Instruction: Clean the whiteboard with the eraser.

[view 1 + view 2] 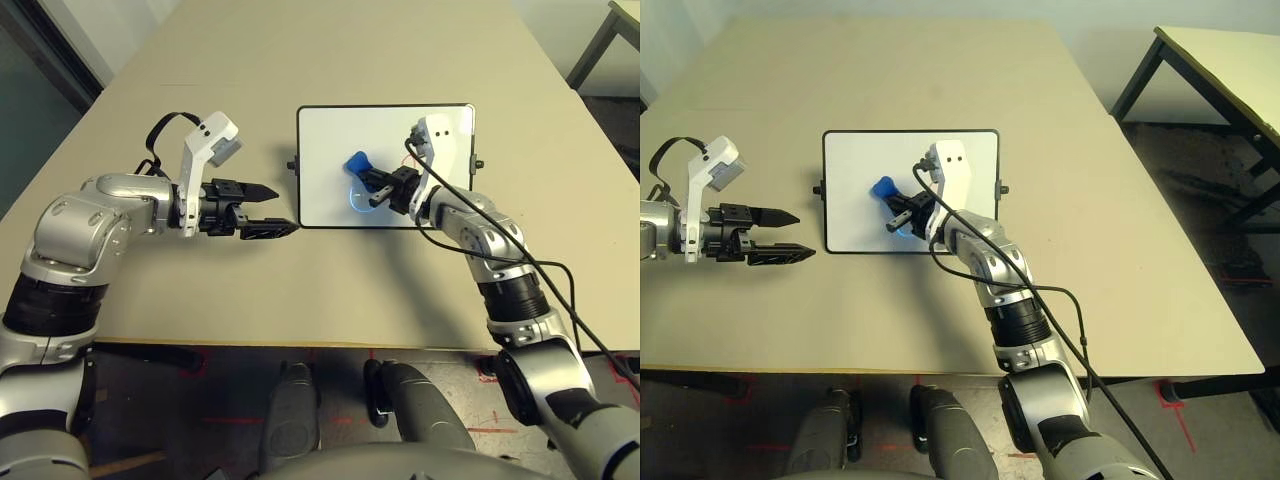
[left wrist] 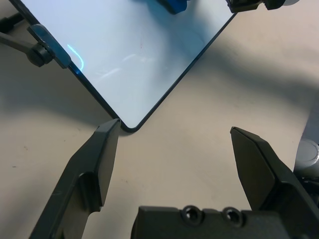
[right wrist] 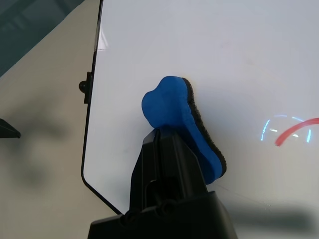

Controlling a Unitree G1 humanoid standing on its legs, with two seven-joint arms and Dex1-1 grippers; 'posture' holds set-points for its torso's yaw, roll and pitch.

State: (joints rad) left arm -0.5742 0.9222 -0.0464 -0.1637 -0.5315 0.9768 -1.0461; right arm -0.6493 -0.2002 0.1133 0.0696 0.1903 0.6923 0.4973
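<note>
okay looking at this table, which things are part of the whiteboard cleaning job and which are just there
Part of the job:
- whiteboard, red mark still on it
- eraser, held over the board
- right gripper, shut on the eraser

Just there:
- left gripper, open beside the board's corner
- table
- second table behind

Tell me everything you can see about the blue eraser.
The eraser is a small bright blue block, foam by its look, with a dark felt-like layer on one face. The right gripper is shut on it and squeezes it out of shape. It sits over the whiteboard, near the middle, dark face towards the board; whether it touches the surface is unclear.
</note>
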